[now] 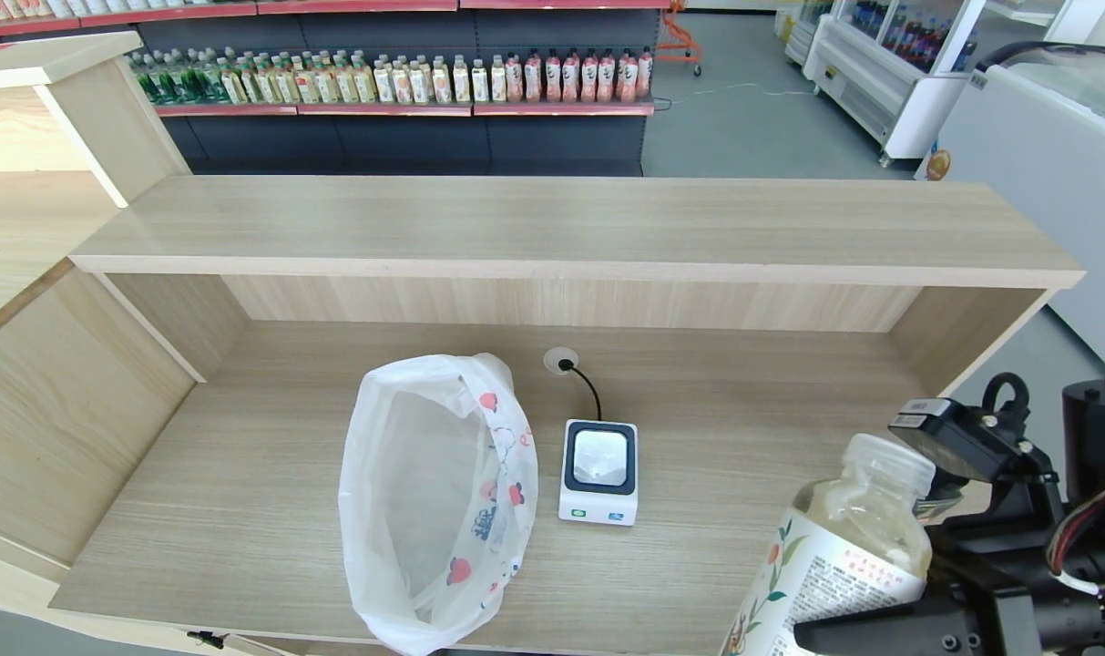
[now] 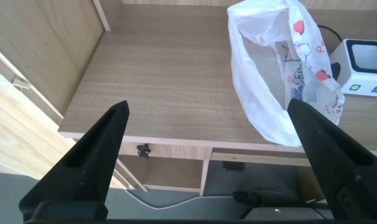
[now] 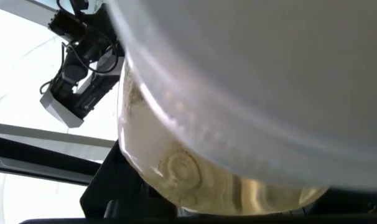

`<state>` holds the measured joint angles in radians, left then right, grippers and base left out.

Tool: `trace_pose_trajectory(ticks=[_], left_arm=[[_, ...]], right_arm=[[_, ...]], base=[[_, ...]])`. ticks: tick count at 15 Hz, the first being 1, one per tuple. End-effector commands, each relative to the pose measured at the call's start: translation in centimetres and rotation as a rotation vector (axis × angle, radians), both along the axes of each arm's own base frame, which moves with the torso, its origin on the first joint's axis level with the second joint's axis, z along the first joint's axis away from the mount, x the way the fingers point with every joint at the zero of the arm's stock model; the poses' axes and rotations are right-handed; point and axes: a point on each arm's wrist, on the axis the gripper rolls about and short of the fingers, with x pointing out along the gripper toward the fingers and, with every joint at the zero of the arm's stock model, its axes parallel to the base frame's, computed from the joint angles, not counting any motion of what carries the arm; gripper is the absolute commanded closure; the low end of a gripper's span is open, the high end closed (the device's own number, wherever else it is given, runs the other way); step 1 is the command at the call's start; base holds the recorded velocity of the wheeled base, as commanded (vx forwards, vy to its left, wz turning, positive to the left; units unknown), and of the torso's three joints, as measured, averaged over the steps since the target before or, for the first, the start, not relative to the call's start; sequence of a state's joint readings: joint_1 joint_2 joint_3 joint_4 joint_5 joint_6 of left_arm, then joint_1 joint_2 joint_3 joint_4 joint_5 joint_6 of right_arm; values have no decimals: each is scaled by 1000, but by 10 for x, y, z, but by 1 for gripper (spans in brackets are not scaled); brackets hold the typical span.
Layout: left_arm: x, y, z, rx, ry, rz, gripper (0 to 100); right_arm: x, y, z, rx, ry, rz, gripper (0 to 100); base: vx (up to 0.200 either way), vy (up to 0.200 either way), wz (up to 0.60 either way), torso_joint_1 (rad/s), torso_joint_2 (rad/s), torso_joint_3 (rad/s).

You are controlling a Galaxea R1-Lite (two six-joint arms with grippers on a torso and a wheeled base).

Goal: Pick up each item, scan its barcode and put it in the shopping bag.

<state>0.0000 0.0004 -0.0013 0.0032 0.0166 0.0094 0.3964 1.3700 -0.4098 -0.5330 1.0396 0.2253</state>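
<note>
Two pincers, two states: your right pincer (image 1: 866, 621) was closed on the bottle (image 1: 848, 547) and held it up in the air by the counter's right end. Your left pincer (image 2: 207, 106) was spread wide, with nothing between its fingers (image 2: 95, 162).

The left pincer hung at the near edge of the counter (image 1: 242, 492). Ahead of it and to its left, a broad stretch of wood ran to the side wall (image 1: 69, 401). The bag (image 1: 434, 510) lay to its right and a little ahead, with its mouth gaping and its near end reaching the counter's near edge.

From the right pincer, the bag was well off to the left and lower down. The scanner (image 1: 598, 471) sat between them, just beside the bag and well apart from the pincer. A wide run of counter lay between the scanner and the right wall (image 1: 962, 337), below and ahead of that pincer. The cable (image 1: 588, 387) ran from the scanner's far side to a hole in the counter. A raised ledge (image 1: 552, 223) closed off the far side, beyond both pincers.

The frame's lower edge cut off the bottle's lower part, and the arm covered some of its right side. You could see one dark finger of the right pincer under the label, while the other was hidden behind the bottle. From the right wrist the bottle sat so close that the pincer's grip could not be made out there. No barcode could be made out on the label. The bag's film made it hard to tell what lay inside.
</note>
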Motion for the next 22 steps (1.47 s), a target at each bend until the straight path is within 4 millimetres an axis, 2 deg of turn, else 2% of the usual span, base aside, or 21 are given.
trace_pose_trajectory(ticks=[1,8,11,13,14,17,19,22], left_arm=[[0,0,0,0,-1,0,0],[0,0,0,0,-1,0,0],[0,0,0,0,-1,0,0],[0,0,0,0,-1,0,0],[0,0,0,0,-1,0,0],[0,0,0,0,-1,0,0],[0,0,0,0,1,0,0],[0,0,0,0,-1,0,0]], right_arm=[[-1,0,0,1,-3,2,100],[-4,-1,2,4,-21,3,100],[-3,-1,6,6,-84,5,100],[-1,-10,16,-49,-275,-148,100],[3,-14,24,-119,-435,-253,100],[16,-52,31,-444,-833,-518,100],[17,-71,33,-603,-999,-547,100],[12,-77,43,-789,-1192,-588,100]], base=[[0,0,0,0,0,0],[0,0,0,0,0,0],[0,0,0,0,0,0],[0,0,0,0,0,0],[0,0,0,0,0,0],[0,0,0,0,0,0],[0,0,0,0,0,0],[0,0,0,0,0,0]])
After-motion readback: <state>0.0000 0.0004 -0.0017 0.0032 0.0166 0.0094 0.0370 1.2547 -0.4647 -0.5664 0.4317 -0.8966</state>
